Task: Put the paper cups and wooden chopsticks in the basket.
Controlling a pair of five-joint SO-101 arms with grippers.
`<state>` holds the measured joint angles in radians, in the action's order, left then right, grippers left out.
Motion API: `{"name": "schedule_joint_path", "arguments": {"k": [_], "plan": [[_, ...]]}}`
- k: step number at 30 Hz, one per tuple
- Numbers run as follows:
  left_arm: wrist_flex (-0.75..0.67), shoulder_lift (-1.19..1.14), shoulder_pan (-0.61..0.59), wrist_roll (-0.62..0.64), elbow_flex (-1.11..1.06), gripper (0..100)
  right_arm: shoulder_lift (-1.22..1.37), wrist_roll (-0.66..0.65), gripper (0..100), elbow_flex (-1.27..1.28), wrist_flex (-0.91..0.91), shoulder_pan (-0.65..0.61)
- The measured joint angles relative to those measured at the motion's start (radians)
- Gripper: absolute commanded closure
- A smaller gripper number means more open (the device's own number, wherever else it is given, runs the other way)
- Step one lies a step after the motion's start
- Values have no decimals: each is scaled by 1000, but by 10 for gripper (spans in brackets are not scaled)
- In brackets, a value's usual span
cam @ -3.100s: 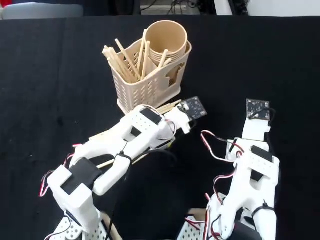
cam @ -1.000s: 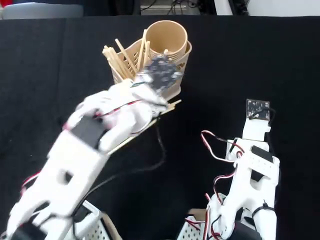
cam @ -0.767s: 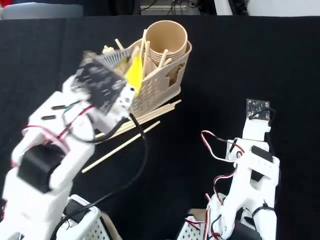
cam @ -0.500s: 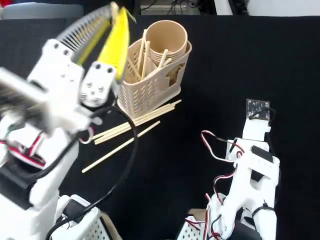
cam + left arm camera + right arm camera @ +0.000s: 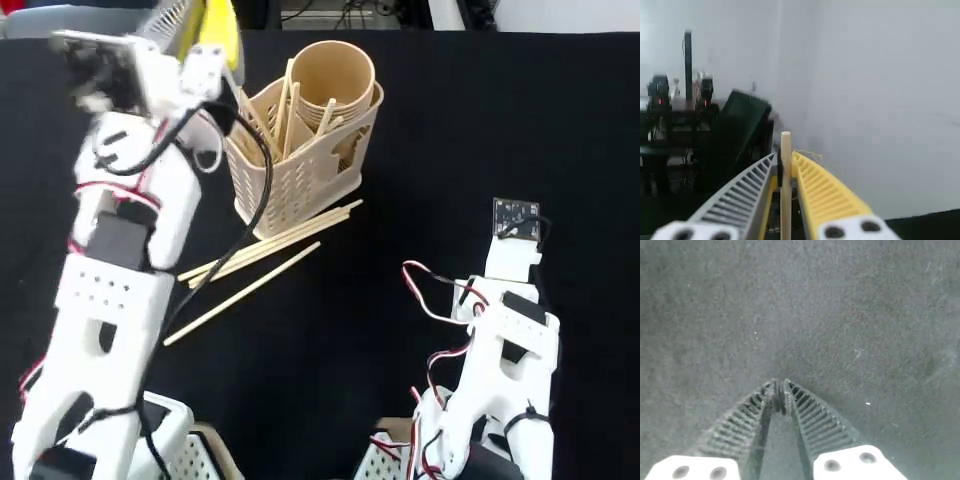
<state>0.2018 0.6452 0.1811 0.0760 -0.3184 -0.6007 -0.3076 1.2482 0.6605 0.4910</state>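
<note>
One cream basket (image 5: 300, 170) stands near the far edge of the black surface (image 5: 500, 120). It holds a nested stack of paper cups (image 5: 333, 70) and several chopsticks (image 5: 262, 125). About four loose chopsticks (image 5: 270, 243) lie just beside it, toward the near edge. The left gripper (image 5: 785, 159), high over the far left corner, pinches a single chopstick (image 5: 785, 142). The right gripper (image 5: 779, 392) is closed and holds nothing, near the right edge.

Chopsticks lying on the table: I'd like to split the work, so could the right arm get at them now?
Probably yes: only bare cloth lies between the right gripper and the loose chopsticks, and the left arm is up beside the basket.
</note>
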Motion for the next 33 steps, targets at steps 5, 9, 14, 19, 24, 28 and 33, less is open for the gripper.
{"name": "schedule_joint_path", "arguments": {"k": [5, 9, 14, 19, 24, 28, 33], "plan": [[-72, -2, 14, 12, -152, 970, 0, 0, 976, 0, 0, 0], [-72, -3, 14, 9, -239, 956, 0, 0, 976, 0, -3, 0], [15, -2, 28, 15, -244, 791, 0, 0, 976, 0, -3, 0], [351, -5, 46, 17, -94, 792, 0, 0, 976, 0, -3, 0], [787, -5, 51, -46, 186, 792, 0, 0, 976, 0, -3, 0], [1132, -6, 80, -210, 327, 794, 0, 0, 976, 0, -3, 0], [1453, -5, 71, -431, 310, 795, 0, 0, 976, 0, -3, 0]]}}
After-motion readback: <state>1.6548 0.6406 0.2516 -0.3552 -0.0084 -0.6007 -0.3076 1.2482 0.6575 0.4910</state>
